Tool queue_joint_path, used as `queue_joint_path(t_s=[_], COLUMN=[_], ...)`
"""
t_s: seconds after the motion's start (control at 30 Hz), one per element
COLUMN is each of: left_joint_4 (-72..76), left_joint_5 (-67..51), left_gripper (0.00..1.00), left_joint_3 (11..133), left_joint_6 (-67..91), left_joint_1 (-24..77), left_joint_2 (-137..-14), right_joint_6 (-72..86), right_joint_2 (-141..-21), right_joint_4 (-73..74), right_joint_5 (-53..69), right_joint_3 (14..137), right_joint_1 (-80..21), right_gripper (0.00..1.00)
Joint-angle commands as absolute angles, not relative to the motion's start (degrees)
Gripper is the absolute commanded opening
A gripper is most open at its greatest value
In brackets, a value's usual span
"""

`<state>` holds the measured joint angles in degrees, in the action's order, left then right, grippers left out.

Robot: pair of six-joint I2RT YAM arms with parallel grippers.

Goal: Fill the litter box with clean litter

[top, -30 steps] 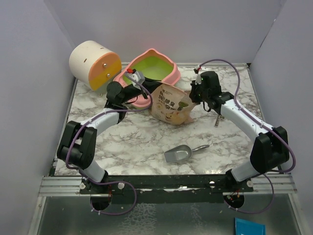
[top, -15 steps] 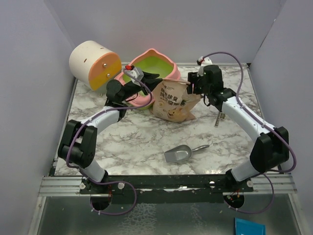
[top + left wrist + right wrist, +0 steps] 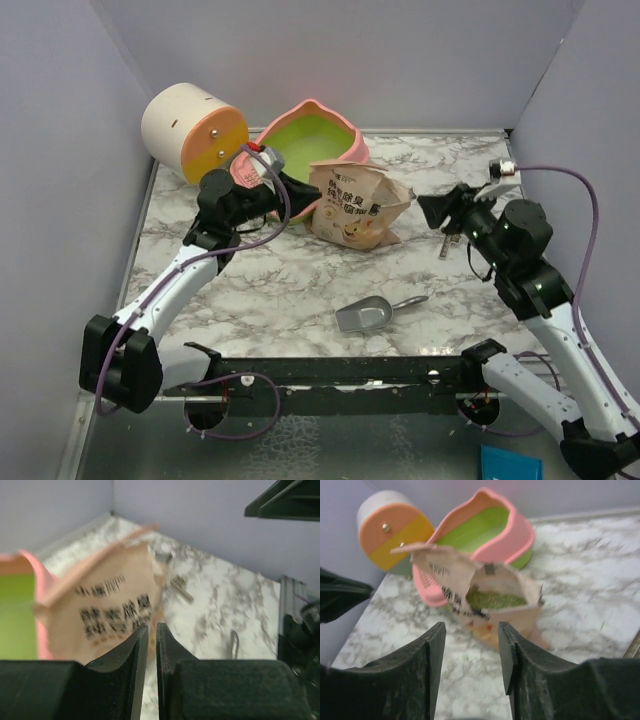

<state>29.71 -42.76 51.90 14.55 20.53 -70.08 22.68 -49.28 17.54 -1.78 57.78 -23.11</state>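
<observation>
The pink litter box (image 3: 335,150) with its lime-green inside (image 3: 480,527) stands at the back of the table and looks empty. In front of it the tan cat-print bag (image 3: 355,205) stands alone with its top torn open. Inside the bag, the right wrist view shows the clean litter (image 3: 495,600), pale green. My left gripper (image 3: 303,190) hovers just left of the bag with only a thin slit between its jaws (image 3: 152,626) and nothing in them. To the bag's right, my right gripper (image 3: 430,208) stands open and empty (image 3: 471,627).
A cream-and-orange cylinder (image 3: 195,132) lies at the back left beside the box. A grey metal scoop (image 3: 375,313) rests on the marble near the front. A small grey metal piece (image 3: 447,240) lies under the right wrist. Grey walls close in three sides.
Both grippers were at the bag's top edges, then opened and let go. The left arm drew back left and the right arm swung back right. The bag stays upright and open.
</observation>
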Motion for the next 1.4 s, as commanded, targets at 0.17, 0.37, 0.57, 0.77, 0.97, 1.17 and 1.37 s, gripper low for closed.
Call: queue_joint_path(t_s=[0.17, 0.37, 0.57, 0.77, 0.97, 1.17, 1.37], left_joint_4=[-5.3, -11.8, -10.8, -9.8, -6.1, -3.2, -3.3], left_joint_5=[-36.5, -34.6, -31.9, -32.0, -27.7, -26.9, -26.2], left_gripper=[0.35, 0.37, 0.37, 0.37, 0.37, 0.38, 0.37], left_joint_3=[51.1, 53.4, 52.2, 51.0, 48.5, 48.5, 50.1], left_joint_6=[8.9, 3.5, 2.9, 3.1, 2.5, 2.0, 1.0], left_joint_1=[34.8, 38.6, 44.3, 46.6, 49.0, 49.7, 50.6], left_joint_2=[-78.0, -83.4, -86.4, -88.3, -87.9, -89.2, -93.4], right_joint_6=[34.1, 36.0, 36.3, 35.9, 35.5, 35.1, 35.2], right_joint_2=[-36.1, -30.0, -32.3, -32.7, -31.6, -31.5, -31.0], right_joint_4=[36.1, 38.7, 39.9, 38.4, 37.7, 37.5, 37.7], right_joint_5=[7.1, 5.8, 7.4, 8.7, 8.9, 9.5, 9.7], right_joint_3=[41.1, 39.0, 39.3, 39.1, 38.6, 38.5, 38.2], right_joint_1=[-23.0, -23.0, -23.0, -23.0, -22.9, -23.0, -23.0], right_gripper=[0.48, 0.53, 0.53, 0.53, 0.53, 0.53, 0.53])
